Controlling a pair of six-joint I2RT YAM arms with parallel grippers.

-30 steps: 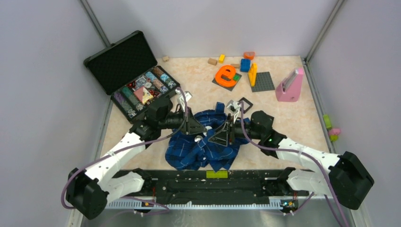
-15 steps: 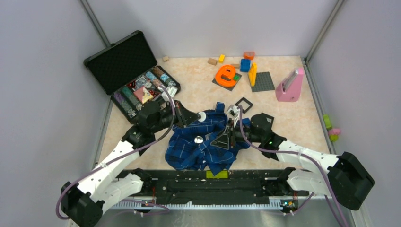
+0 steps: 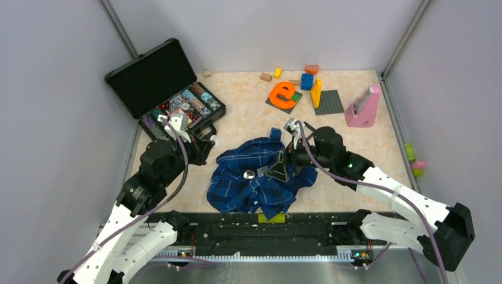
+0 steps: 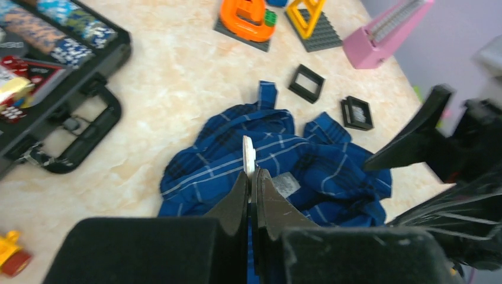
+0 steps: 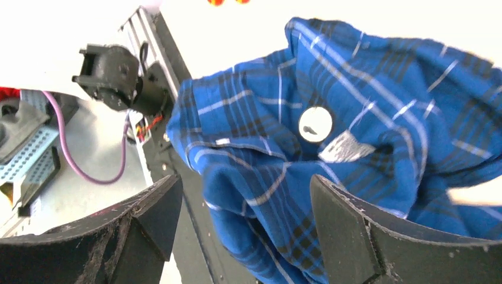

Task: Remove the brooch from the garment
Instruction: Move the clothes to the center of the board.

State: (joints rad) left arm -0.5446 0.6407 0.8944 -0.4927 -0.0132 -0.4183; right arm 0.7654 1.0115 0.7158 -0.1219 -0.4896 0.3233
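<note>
Shirt [image 3: 254,177] cloth is lying bunched at the middle of the table [image 3: 367,148], and the right gripper [image 5: 245,183] is hovering just above it, jaws spread wide with nothing between them. Over toward the open case [image 3: 177,112], the left gripper [image 4: 251,177] is pinching shut on a thin pale disc seen edge-on, the brooch [image 4: 249,151] by my reckoning, held clear of the shirt, while a second round disc [image 3: 249,174] is sitting on the plaid. Were it me, I'd be carrying that pinch level and firm to bare tabletop before loosening, since so thin an edge could be slipping out.
</note>
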